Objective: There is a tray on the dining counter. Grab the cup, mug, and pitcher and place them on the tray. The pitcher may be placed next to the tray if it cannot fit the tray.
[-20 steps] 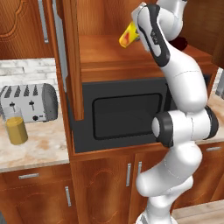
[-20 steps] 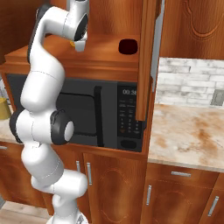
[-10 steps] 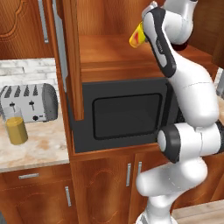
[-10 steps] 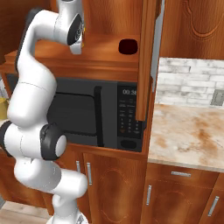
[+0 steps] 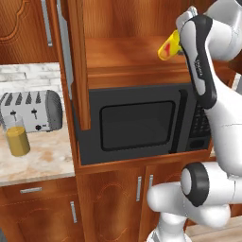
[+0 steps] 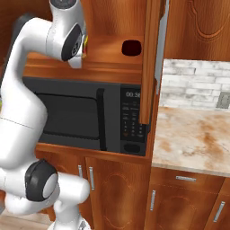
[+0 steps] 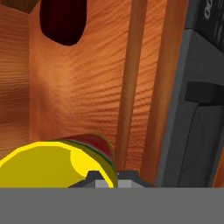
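My gripper [image 5: 177, 43] is shut on the yellow cup [image 5: 168, 46], which it holds tilted in front of the open wooden shelf above the microwave. The hand view has the cup [image 7: 48, 164] at lower left, red mark on its side, with the gripper [image 7: 112, 179] at the bottom edge. The dark maroon mug [image 6: 131, 48] stands upright at the back of that shelf, and the mug [image 7: 63, 22] is apart from the cup. The pitcher [image 5: 18, 137], holding orange liquid, stands on the marble counter at far left. The tray and the dining counter are out of view.
A black microwave [image 5: 137, 125] sits under the shelf. An open cabinet door [image 5: 75, 61] juts out on the shelf's left, and its edge [image 6: 150, 63] bounds the other side. A silver toaster [image 5: 33, 109] stands behind the pitcher. Marble counter [image 6: 193, 139] lies right of the microwave.
The arm has swung, carrying the cup rightward and slightly down in the left base view, out from the shelf. The mug and the pitcher have stayed put.
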